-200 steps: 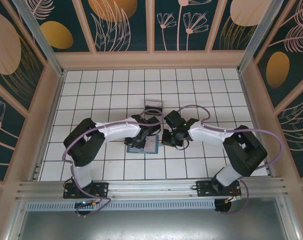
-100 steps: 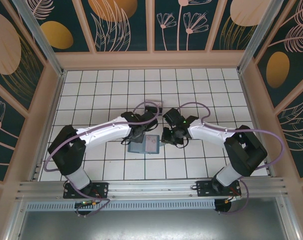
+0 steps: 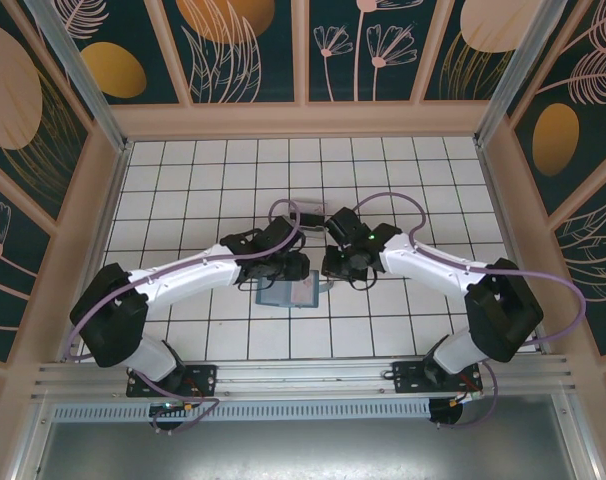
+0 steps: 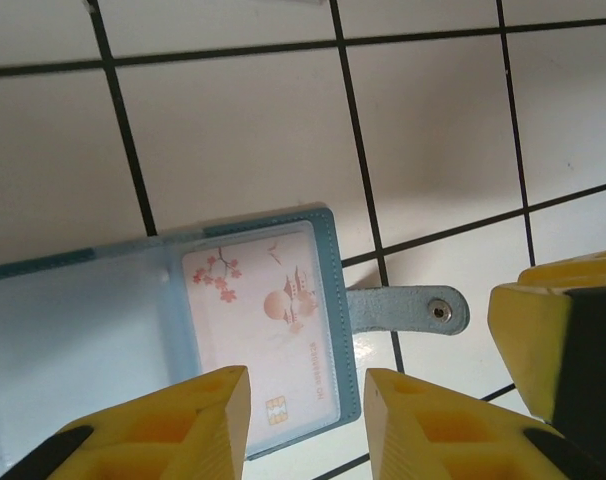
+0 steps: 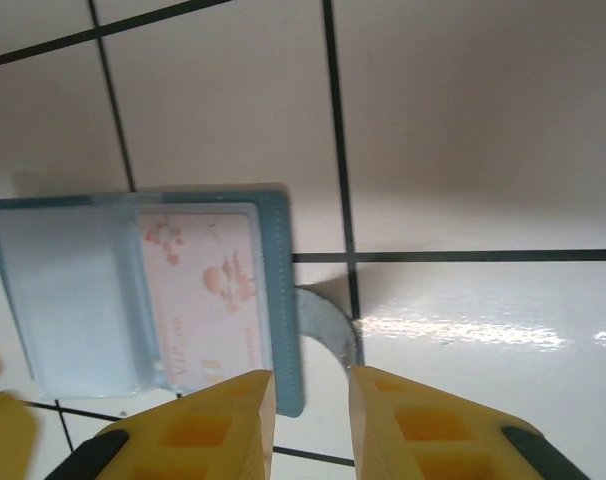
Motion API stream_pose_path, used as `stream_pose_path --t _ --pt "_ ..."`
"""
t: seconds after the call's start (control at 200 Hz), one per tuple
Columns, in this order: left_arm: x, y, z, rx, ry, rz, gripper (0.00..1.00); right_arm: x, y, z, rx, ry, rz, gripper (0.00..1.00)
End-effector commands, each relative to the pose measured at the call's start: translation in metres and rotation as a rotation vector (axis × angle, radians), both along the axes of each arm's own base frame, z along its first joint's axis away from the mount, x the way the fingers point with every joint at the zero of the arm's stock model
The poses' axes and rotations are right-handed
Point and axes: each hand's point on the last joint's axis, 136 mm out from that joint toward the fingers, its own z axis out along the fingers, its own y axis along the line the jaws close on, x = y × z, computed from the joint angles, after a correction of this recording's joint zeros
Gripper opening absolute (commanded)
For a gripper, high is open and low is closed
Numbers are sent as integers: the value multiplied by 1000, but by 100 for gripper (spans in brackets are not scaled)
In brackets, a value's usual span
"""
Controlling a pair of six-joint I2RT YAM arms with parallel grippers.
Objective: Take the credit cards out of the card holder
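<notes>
Tiled floor (image 3: 183, 170); right hand (image 5: 311, 395) has loosened, left hand (image 4: 308, 400) open, over card holder (image 4: 83, 330)

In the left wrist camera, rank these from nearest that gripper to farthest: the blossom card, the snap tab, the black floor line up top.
1. blossom card, straight ahead of the left gripper.
2. snap tab, ahead to the right.
3. black floor line, farthest, across the top.

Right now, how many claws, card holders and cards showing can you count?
Claws: 2, the left claw and the right claw
Card holder: 1
Cards showing: 1, the blossom card
Total: 4
</notes>
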Motion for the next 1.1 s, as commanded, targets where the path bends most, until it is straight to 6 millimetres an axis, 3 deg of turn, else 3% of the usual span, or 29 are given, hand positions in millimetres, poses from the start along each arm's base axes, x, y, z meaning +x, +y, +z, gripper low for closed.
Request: stream_pose_path --t 0.0,0.42,0.751,1.096 --pt "1 -8 1 -107 14 27 35 2 11 10 50 -15 -20 26" --pt "-8 12 -46 -92 115 66 31 -8 37 -34 103 78 0 23" --pt "-8 15 -54 -101 131 83 28 -8 28 -67 7 109 -2 22" --pt "-10 19 -65 -67 153 81 28 -10 25 -75 -12 120 7 22"
